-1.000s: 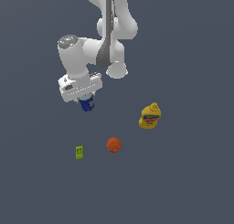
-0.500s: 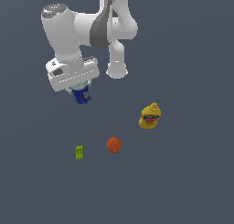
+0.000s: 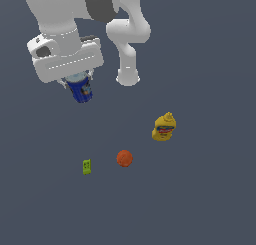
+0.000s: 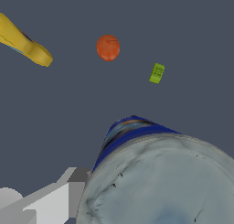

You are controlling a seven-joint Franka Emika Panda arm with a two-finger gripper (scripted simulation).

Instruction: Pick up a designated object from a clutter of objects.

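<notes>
The blue can (image 3: 81,91) with a silvery-grey top hangs well above the floor under my gripper (image 3: 78,84), which is shut on it. In the wrist view the can (image 4: 151,177) fills the near part of the picture, its grey top toward the camera. The gripper's fingers are mostly hidden by the white hand. On the floor lie the yellow bottle (image 3: 164,127), the orange ball (image 3: 124,158) and the small lime-green block (image 3: 87,166). The same bottle (image 4: 23,42), ball (image 4: 108,47) and block (image 4: 156,73) appear far below in the wrist view.
The arm's white base column (image 3: 127,64) stands on the dark grey floor behind the can, toward the exterior view's middle.
The gripper has risen with the blue can and swung toward the exterior view's left. The bottle, ball and block have stayed put.
</notes>
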